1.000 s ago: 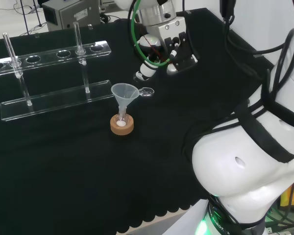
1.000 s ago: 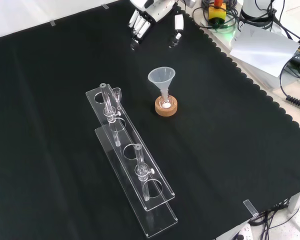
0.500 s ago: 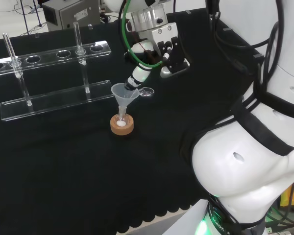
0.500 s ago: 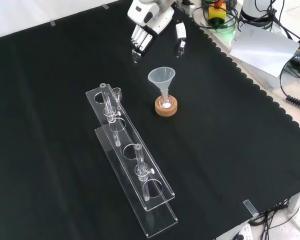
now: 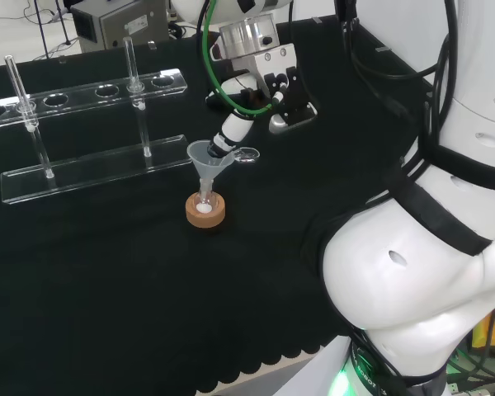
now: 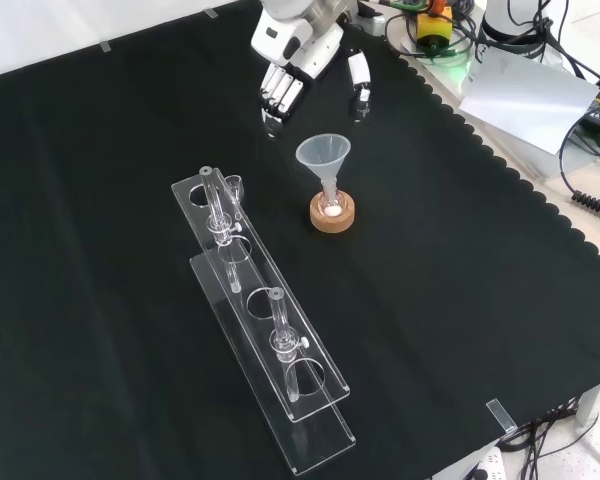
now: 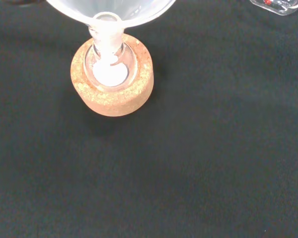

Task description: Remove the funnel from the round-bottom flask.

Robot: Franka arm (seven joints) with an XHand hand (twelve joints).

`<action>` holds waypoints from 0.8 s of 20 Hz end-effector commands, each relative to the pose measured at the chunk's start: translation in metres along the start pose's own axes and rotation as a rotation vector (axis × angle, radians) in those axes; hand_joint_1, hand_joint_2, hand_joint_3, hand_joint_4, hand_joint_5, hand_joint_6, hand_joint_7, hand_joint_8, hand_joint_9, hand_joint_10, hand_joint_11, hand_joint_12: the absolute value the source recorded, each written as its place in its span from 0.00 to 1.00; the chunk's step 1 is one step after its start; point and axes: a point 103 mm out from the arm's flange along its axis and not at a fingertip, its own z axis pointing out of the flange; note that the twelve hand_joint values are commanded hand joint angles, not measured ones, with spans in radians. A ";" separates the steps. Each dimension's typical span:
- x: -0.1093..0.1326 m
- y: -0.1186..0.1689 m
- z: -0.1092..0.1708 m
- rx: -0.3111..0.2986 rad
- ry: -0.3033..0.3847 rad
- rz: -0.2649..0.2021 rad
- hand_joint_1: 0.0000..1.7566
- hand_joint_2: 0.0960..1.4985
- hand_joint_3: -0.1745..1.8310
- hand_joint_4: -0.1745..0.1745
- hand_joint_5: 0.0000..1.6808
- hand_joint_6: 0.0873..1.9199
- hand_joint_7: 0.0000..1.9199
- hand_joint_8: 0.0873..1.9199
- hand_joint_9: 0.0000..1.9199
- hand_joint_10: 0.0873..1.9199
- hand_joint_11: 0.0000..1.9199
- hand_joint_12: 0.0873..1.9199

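Note:
A clear funnel (image 5: 210,157) stands upright in the neck of a small round-bottom flask (image 5: 203,200), which rests in a cork ring (image 5: 207,214). The flask (image 7: 109,69) holds a little white matter, and the funnel (image 7: 109,10) and cork ring (image 7: 134,84) are close in the wrist view. The hand (image 5: 260,78) hangs just beyond the funnel, open, with straight fingers (image 5: 224,139) pointing down by the rim. In the front view the hand (image 6: 298,60) is above the funnel (image 6: 324,155), with fingers (image 6: 278,96) and thumb (image 6: 358,85) spread to either side and a gap to the rim.
A long clear rack (image 6: 265,330) holding two upright test tubes lies left of the cork ring (image 6: 333,213) in the front view; it is farther off in the head view (image 5: 91,165). A small clear glass piece (image 5: 247,154) lies on the cloth beside the funnel.
The hand has come down and moved closer to the funnel, from well beyond it to right by its rim. Funnel, flask and ring have not moved.

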 end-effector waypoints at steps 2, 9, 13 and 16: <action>0.013 0.018 0.012 0.024 0.003 -0.061 0.31 0.39 0.29 0.42 0.03 0.00 0.00 0.27 0.06 0.41 0.18 0.75; 0.019 0.029 0.022 0.031 -0.005 -0.072 0.31 0.39 0.29 0.41 0.03 0.00 0.00 0.27 0.07 0.41 0.20 0.74; 0.021 0.033 0.025 0.020 -0.030 -0.071 0.30 0.39 0.29 0.41 0.03 0.00 0.00 0.28 0.07 0.41 0.20 0.74; 0.019 0.036 0.026 0.013 -0.048 -0.064 0.30 0.40 0.29 0.41 0.03 0.00 0.00 0.29 0.07 0.41 0.20 0.74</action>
